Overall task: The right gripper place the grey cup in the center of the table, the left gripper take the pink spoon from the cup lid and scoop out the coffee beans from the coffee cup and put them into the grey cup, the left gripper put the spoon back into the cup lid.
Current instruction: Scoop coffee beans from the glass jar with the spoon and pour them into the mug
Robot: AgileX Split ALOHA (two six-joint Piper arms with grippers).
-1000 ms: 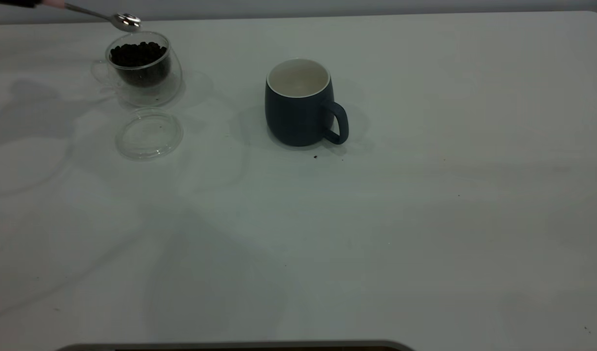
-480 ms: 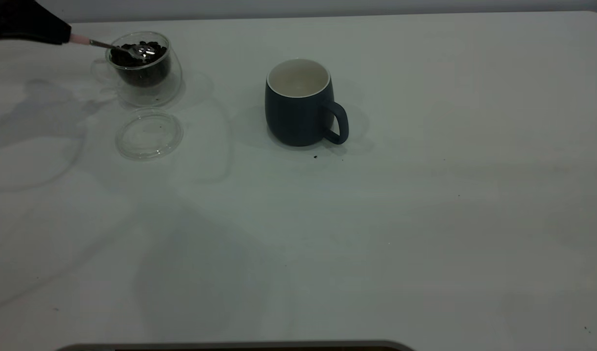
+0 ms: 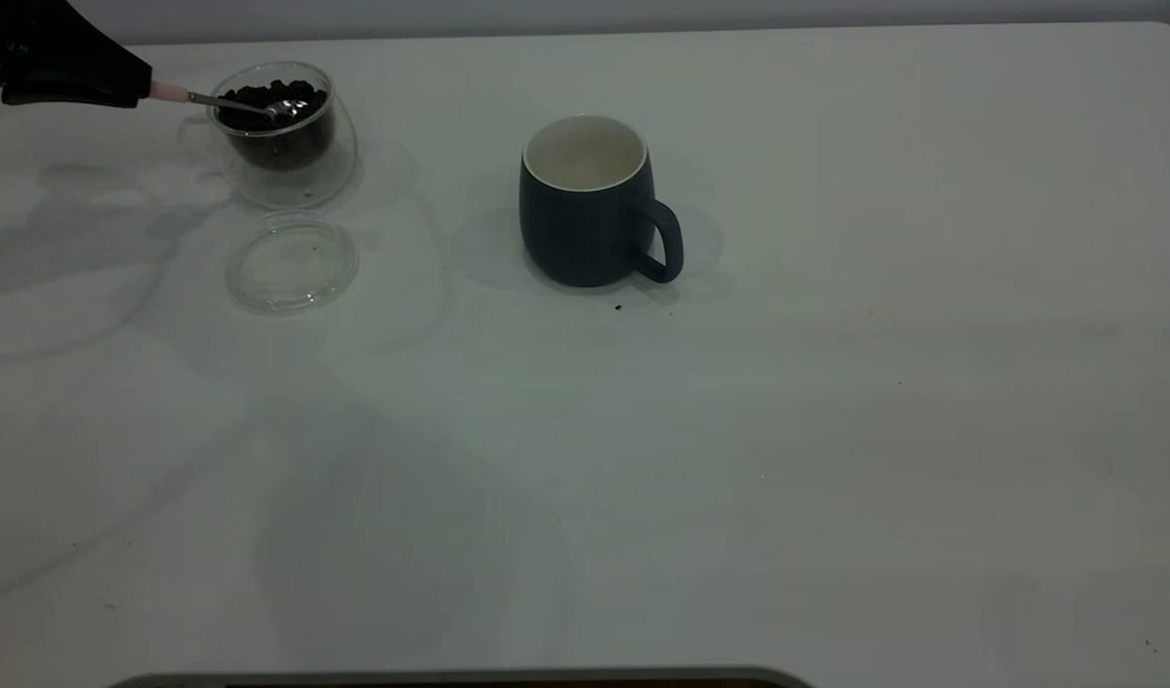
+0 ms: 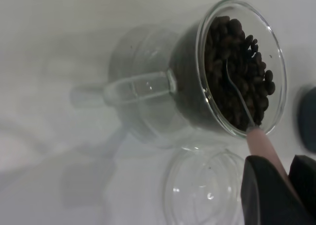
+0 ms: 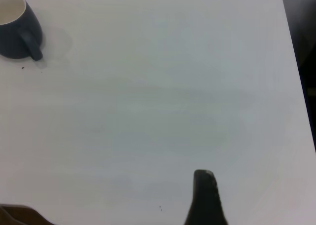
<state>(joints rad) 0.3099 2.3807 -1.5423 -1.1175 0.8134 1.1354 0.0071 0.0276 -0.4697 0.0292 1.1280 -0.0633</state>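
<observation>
Left end effector [image 3: 117,91] pinches spoon [image 3: 231,102] by pink handle, bowl dipped in beans [image 3: 271,103] inside glass cup [image 3: 281,134]: slanted angle suits scooping. Lid [image 3: 292,263] just beside cup. Mug [image 3: 585,203] mid-surface [image 3: 834,430], mouth up, ready. Right end effector [image 5: 205,200] parked well apart; fingers open.

The left gripper [image 3: 117,86] reaches in from the exterior view's far-left edge, at about ten o'clock of the bench, low and slanted downward, its black tapered tip pointing toward three o'clock. Its jaws are closed on the pale handle of the pink spoon [image 4: 261,146], pinching it near the end. Of the right gripper [image 5: 205,198], only one dark fingertip shows in its own wrist view, high above the bench.
</observation>
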